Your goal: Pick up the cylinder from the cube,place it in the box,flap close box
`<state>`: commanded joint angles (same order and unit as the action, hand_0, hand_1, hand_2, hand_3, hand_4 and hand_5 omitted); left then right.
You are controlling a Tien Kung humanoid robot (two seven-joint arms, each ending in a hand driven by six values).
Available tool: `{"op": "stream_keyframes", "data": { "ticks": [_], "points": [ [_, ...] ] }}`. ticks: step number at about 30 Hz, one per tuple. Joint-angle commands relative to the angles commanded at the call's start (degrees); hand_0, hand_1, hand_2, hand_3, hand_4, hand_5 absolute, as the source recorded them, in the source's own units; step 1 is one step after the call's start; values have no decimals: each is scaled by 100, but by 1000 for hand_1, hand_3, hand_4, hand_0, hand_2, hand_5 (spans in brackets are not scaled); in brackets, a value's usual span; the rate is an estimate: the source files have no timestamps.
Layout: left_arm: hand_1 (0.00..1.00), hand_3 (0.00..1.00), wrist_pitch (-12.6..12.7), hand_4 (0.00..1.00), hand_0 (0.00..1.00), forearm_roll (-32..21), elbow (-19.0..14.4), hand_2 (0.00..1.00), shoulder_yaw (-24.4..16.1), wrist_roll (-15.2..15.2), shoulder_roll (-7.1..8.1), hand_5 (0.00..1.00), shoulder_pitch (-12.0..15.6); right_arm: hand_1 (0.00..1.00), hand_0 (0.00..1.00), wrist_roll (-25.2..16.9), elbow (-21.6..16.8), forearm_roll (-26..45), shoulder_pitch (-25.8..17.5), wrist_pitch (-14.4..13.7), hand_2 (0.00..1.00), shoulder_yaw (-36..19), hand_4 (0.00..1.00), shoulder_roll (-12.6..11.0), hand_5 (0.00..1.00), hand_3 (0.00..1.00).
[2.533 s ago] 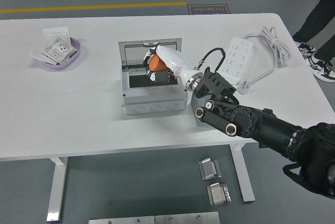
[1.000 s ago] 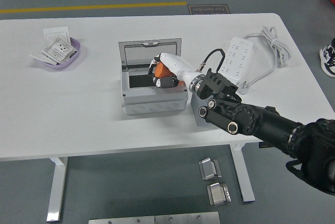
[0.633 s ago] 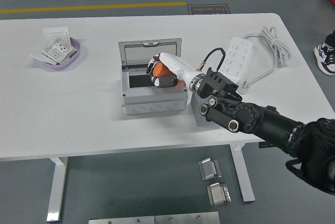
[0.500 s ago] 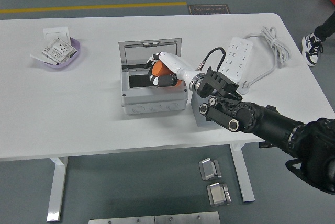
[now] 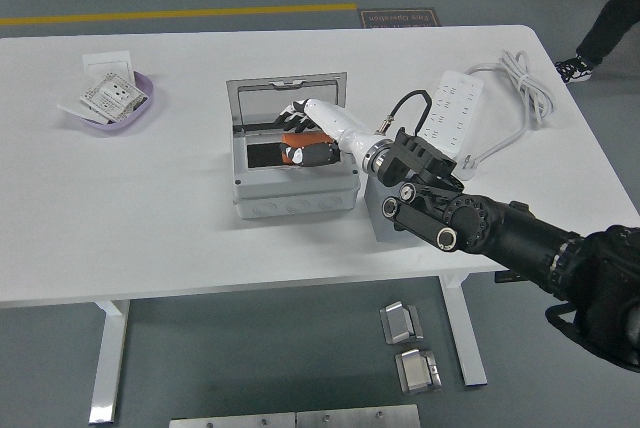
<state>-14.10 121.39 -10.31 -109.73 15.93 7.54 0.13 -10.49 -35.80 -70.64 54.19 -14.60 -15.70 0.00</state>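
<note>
At frame centre the grey box (image 5: 294, 193) looks like matt plastic, its raised lid (image 5: 286, 99) glossier. The white table (image 5: 160, 208) is smooth and matt; the right hand (image 5: 305, 138) has a glossy white shell.

Right robot hand (image 5: 305, 138), fingers curled

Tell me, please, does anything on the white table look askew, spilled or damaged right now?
Nothing stands out. The grey plastic box sits square with its lid raised, the right hand has released the orange cylinder inside it, the white power strip lies flat, and the purple bowl of packets is upright.
</note>
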Motion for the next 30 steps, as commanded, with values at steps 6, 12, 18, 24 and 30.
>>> {"op": "stream_keyframes", "data": {
  "ticks": [6, 12, 18, 24, 30],
  "points": [
    [763, 855, 1, 882, 734, 2, 0, 739, 9, -10, -5, 545, 16, 671, 766, 14, -68, -18, -27, 10, 688, -29, 652, 0, 199, 749],
    [762, 854, 11, 882, 733, 15, 0, 737, -33, -12, -36, 544, 94, 668, 767, 126, -548, -22, -191, 75, 685, -185, 663, 0, 207, 757],
    [762, 853, 23, 882, 732, 71, 0, 737, -146, -3, -76, 543, 211, 667, 764, 282, -1230, -96, -373, 162, 682, -441, 674, 0, 229, 758],
    [761, 853, 35, 882, 732, 19, 0, 735, -136, -14, -74, 544, 246, 666, 761, 449, -1883, -272, -352, 250, 681, -795, 676, 0, 238, 759],
    [760, 852, 34, 882, 731, -14, 0, 733, -113, -7, -69, 543, 239, 665, 759, 524, -2038, -317, -67, 265, 682, -1069, 684, -4, 248, 762]
  ]
}}
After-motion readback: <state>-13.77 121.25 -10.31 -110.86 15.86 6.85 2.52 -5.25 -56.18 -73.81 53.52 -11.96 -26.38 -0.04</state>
